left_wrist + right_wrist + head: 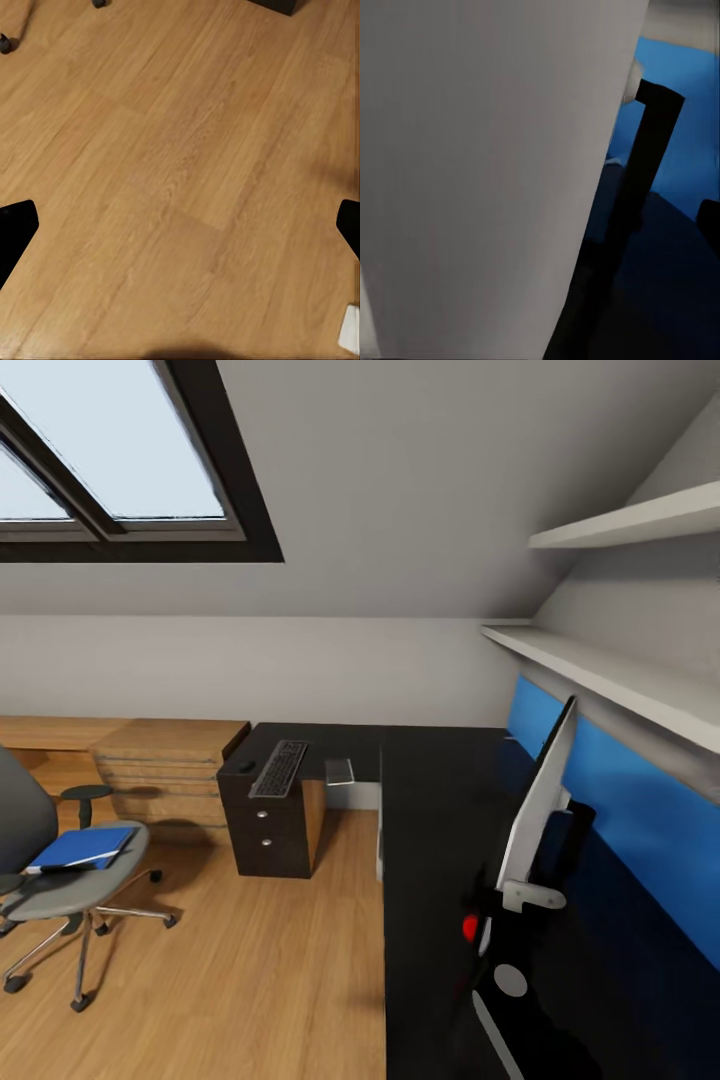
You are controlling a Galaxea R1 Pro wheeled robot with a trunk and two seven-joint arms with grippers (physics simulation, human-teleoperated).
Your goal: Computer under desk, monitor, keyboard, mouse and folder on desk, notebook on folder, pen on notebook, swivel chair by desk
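1. From the head camera you look into an attic bedroom with sloped grey walls, a dark-framed skylight at upper left and a wood-plank floor. A glossy black L-shaped desk runs forward along the right wall, below a blue panel and two white shelves. The monitor stands on the near part of the desk, seen edge-on. The keyboard lies on the far end of the desk, with a small dark object just left of it, too small to identify. A low oak drawer unit sits left of the desk. The grey swivel chair is at left, well apart from the desk, and the blue folder lies on its seat.

2. Your left wrist camera looks down on bare wood planks. The left gripper has its two dark fingertips wide apart, holding nothing.

3. Your right wrist camera faces the monitor's pale back close up, with its black stem and the blue panel beyond. You cannot tell whether the right gripper is apart or together.
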